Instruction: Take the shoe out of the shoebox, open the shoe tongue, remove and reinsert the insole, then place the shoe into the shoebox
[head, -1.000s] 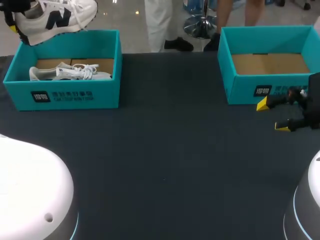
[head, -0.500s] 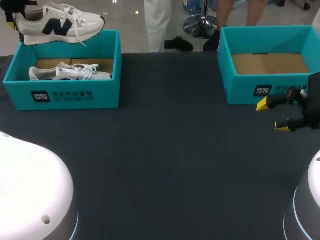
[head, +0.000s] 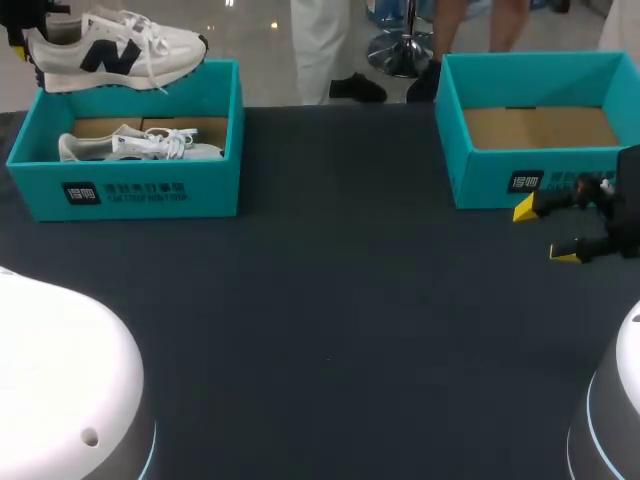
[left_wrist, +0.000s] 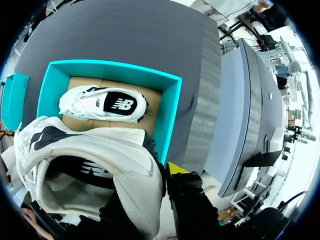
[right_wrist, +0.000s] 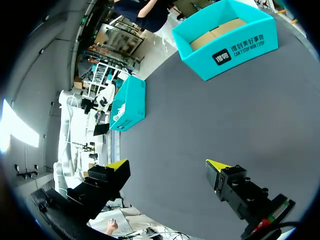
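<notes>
Since the white sneaker (head: 115, 52), clamped at its heel by the left tool (head: 25, 45) above the left shoebox (head: 125, 190), looks light and soft, the stiffer heel suits gripping; right tool (head: 548, 232) apart, empty.

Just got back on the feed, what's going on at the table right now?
The left gripper holds a white shoe by its heel end, in the air above the left shoebox; the shoe is out of the box but not set down. A second shoe lies inside that box. The right gripper is open and holds nothing, hovering over the table in front of the right shoebox, which has nothing in it.
</notes>
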